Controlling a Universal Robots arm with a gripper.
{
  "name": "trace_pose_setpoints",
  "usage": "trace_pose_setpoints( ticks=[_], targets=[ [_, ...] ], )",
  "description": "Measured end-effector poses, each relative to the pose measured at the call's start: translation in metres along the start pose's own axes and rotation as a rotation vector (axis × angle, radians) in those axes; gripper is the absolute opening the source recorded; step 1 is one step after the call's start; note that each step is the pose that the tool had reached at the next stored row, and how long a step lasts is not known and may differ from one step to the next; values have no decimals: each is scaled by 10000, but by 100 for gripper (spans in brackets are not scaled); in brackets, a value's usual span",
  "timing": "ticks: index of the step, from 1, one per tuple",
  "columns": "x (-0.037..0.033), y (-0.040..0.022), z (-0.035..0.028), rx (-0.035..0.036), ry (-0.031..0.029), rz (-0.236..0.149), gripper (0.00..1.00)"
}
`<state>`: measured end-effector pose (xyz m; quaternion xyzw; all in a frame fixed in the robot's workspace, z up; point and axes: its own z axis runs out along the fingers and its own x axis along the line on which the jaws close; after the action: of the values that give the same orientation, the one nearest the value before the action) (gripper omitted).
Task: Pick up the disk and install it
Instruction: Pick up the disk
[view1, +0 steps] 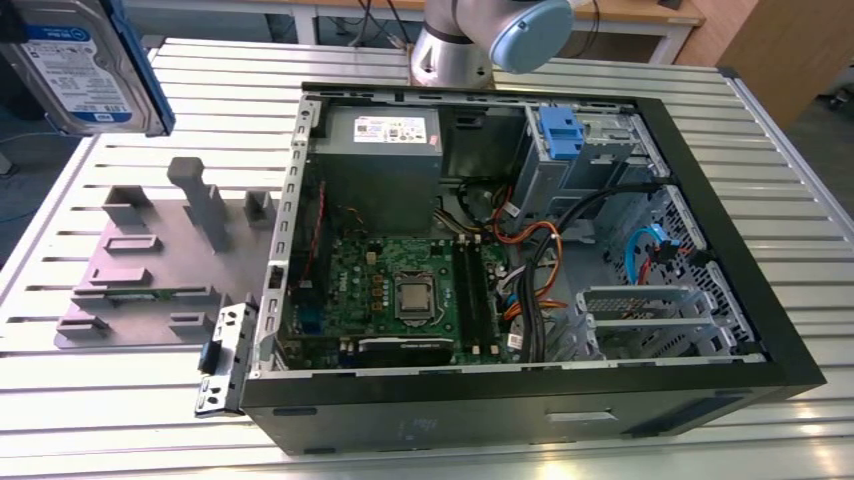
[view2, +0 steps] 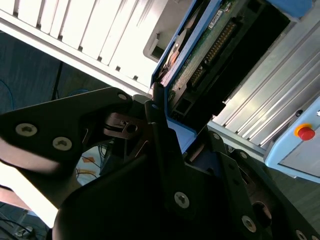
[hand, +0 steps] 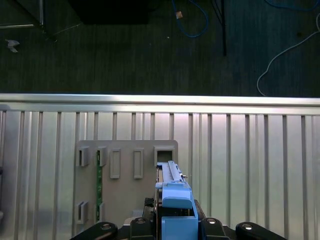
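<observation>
end effector (hand: 174, 226) clamped on the disk (view1: 80, 68), above the ribbed metal table (view1: 127, 420); dark floor (hand: 125, 55) beyond its edge.

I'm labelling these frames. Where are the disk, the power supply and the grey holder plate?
disk (view1: 74, 75): exterior view, on its white-and-blue label.
power supply (view1: 380, 175): exterior view, on its plain grey face below the sticker.
holder plate (hand: 130, 200): first wrist view, on bare grey surface between the slots.

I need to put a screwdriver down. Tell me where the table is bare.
Bare table slats lie at the exterior view's lower left, bordered by the grey fixture plate and the computer case, and in a strip at the exterior view's right of the case. Inside the case, boards and cables crowd everything.
</observation>
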<state>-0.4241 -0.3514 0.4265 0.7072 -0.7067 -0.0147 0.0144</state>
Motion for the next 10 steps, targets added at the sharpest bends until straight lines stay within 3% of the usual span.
trace_pose_setpoints(
  ticks=[3, 7, 8, 10],
  targets=[
    [0, 0, -4, -2, -12, 0, 37],
    [0, 0, -5, -3, -88, -3, 37],
    [1, 0, -4, -2, -123, -5, 37],
    [1, 0, -4, 0, -271, -12, 37]
  ],
)
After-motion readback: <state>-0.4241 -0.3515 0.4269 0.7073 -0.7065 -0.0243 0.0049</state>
